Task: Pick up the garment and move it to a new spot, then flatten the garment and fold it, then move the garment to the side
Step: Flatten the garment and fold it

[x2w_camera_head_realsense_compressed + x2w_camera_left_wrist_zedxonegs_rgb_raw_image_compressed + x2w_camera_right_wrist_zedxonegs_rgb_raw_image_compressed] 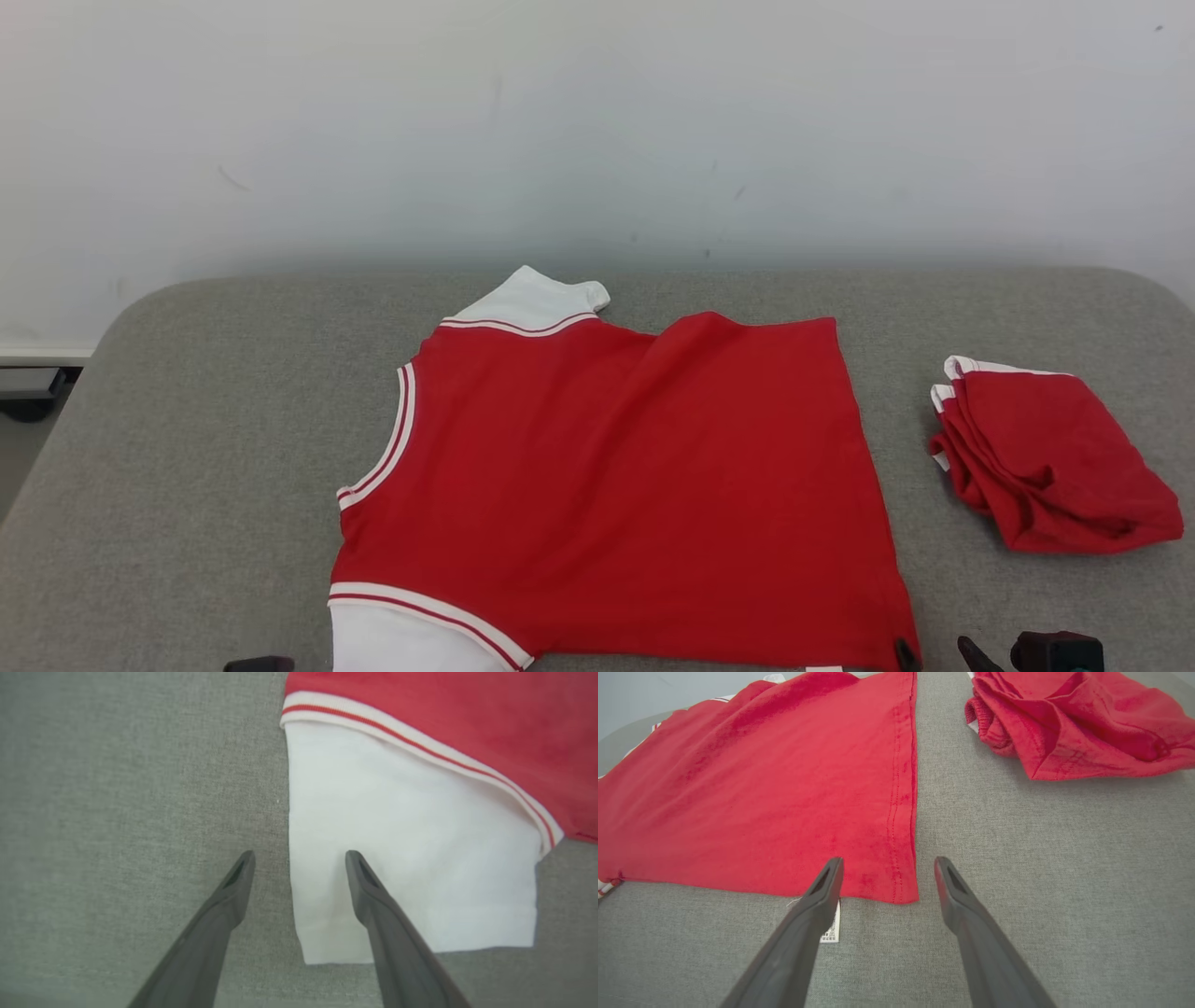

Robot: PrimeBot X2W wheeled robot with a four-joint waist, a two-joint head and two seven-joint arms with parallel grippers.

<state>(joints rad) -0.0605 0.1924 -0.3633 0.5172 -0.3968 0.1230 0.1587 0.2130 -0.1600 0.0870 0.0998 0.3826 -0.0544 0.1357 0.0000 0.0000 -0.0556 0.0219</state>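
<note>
The garment (pixel 616 467) is a red sleeveless-style top with white sleeves and striped trim, spread nearly flat on the grey padded surface (pixel 187 467), with a soft ridge across its far half. My left gripper (pixel 300 858) is open just above the near white sleeve (pixel 411 849); one finger is over the sleeve's edge, the other over bare grey fabric. At the garment's near hem corner (pixel 896 877) my right gripper (pixel 888 865) is also open, its fingers either side of that corner. A small white label (pixel 831 931) pokes out under the hem. In the head view the right gripper (pixel 938 655) sits at the bottom edge.
A second red garment (pixel 1046 457), loosely folded, lies at the right of the surface, also seen in the right wrist view (pixel 1073 718). A pale wall (pixel 597 121) rises behind the surface. Bare grey fabric lies to the garment's left.
</note>
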